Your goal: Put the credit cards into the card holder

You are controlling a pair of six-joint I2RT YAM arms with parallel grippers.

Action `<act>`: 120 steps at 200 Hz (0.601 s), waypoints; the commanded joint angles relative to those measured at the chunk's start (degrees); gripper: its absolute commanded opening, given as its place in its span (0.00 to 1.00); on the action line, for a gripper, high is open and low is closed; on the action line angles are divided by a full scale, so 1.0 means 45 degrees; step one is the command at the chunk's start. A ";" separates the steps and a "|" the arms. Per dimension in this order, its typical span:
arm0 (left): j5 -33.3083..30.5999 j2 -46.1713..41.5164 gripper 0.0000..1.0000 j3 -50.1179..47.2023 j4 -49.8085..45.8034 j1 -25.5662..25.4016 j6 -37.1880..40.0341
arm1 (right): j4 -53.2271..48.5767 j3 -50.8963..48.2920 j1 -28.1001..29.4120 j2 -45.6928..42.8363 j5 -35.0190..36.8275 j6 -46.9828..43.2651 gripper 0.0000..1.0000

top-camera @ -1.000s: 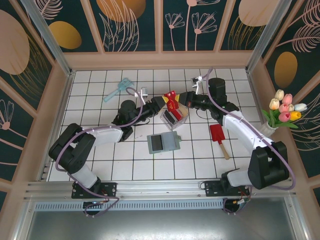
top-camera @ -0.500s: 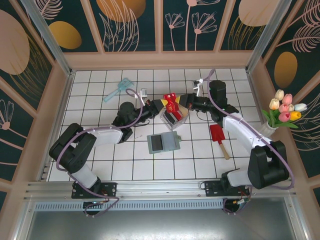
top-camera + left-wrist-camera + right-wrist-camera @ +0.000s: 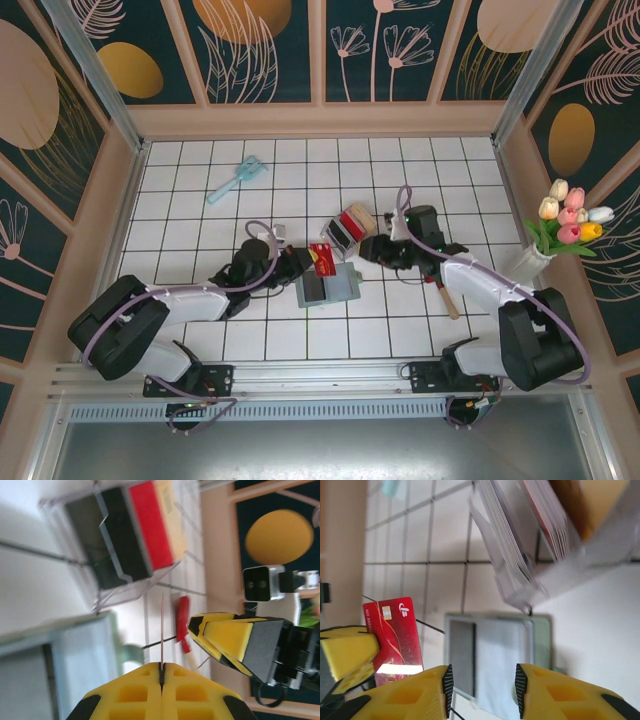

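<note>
One red credit card [image 3: 322,258] is pinched upright in my shut left gripper [image 3: 303,262], just above the top edge of the sage-green card holder [image 3: 328,285], which lies open and flat on the tiles. In the left wrist view the card [image 3: 162,625] shows edge-on between the closed fingers [image 3: 135,690]. My right gripper [image 3: 366,248] is open with nothing in it, right of the card and above the holder [image 3: 495,655]. Its wrist view shows the red card [image 3: 395,635] at the left. More credit cards [image 3: 348,222] stand in a clear box.
The clear plastic box [image 3: 125,545] sits just behind the holder. A red-headed brush [image 3: 443,288] lies to the right, partly under my right arm. A light blue brush [image 3: 238,177] lies at the back left. A vase of tulips [image 3: 568,222] stands against the right wall.
The left gripper shut on the red card and the right gripper let go of it. Both grippers moved from the clear box toward the card holder.
</note>
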 commanded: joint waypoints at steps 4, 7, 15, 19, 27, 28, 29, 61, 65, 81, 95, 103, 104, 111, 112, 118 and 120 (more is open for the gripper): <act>-0.1486 -0.0136 0.00 -0.0310 -0.1415 -0.0484 0.0247 | 0.0455 -0.0426 0.0713 0.0266 0.0895 -0.0103 0.41; -0.1545 -0.0139 0.00 -0.0363 -0.1424 -0.0495 0.0221 | 0.0523 -0.0465 0.0787 0.0329 0.0937 -0.0069 0.41; -0.1713 -0.0143 0.00 -0.0530 -0.1424 -0.0528 0.0086 | 0.0696 -0.0557 0.0992 0.0496 0.1064 0.0011 0.42; -0.1796 -0.0140 0.00 -0.0609 -0.1354 -0.0551 0.0017 | 0.0766 -0.0585 0.1090 0.0578 0.1091 0.0050 0.42; -0.1871 -0.0097 0.00 -0.0755 -0.1133 -0.0568 -0.0067 | 0.0917 -0.0620 0.1257 0.0722 0.1200 0.0098 0.42; -0.1873 -0.0082 0.00 -0.0762 -0.1117 -0.0572 -0.0076 | 0.0925 -0.0625 0.1275 0.0741 0.1239 0.0106 0.42; -0.1874 -0.0074 0.00 -0.0776 -0.1100 -0.0573 -0.0080 | 0.0938 -0.0627 0.1295 0.0750 0.1268 0.0111 0.42; -0.1826 0.0325 0.00 -0.0652 -0.0848 -0.0611 0.0030 | 0.1125 -0.0650 0.1490 0.1172 0.1815 0.0077 0.42; -0.1799 0.0386 0.00 -0.0635 -0.0786 -0.0604 0.0043 | 0.1125 -0.0631 0.1492 0.1254 0.1834 0.0059 0.42; -0.1765 0.0640 0.00 -0.0613 -0.0632 -0.0613 0.0084 | 0.1243 -0.0678 0.1508 0.1432 0.1883 0.0095 0.42; -0.1680 0.0872 0.00 -0.0573 -0.0526 -0.0613 0.0104 | 0.1358 -0.0727 0.1509 0.1570 0.1936 0.0161 0.42; -0.1677 0.1020 0.00 -0.0555 -0.0509 -0.0600 0.0106 | 0.1349 -0.0727 0.1509 0.1682 0.1942 0.0155 0.42; -0.1678 0.1043 0.00 -0.0564 -0.0493 -0.0617 0.0099 | 0.1346 -0.0727 0.1509 0.1699 0.1942 0.0154 0.42; -0.1665 0.1149 0.00 -0.0583 -0.0375 -0.0632 0.0089 | 0.1378 -0.0708 0.1509 0.1800 0.1908 0.0135 0.42; -0.1662 0.1166 0.00 -0.0588 -0.0358 -0.0623 0.0080 | 0.1390 -0.0708 0.1509 0.1807 0.1905 0.0135 0.42; -0.1650 0.1284 0.00 -0.0591 -0.0228 -0.0632 0.0073 | 0.1428 -0.0726 0.1509 0.1887 0.1869 0.0135 0.42; -0.1633 0.1321 0.00 -0.0593 -0.0176 -0.0633 0.0063 | 0.1452 -0.0727 0.1509 0.1930 0.1865 0.0135 0.42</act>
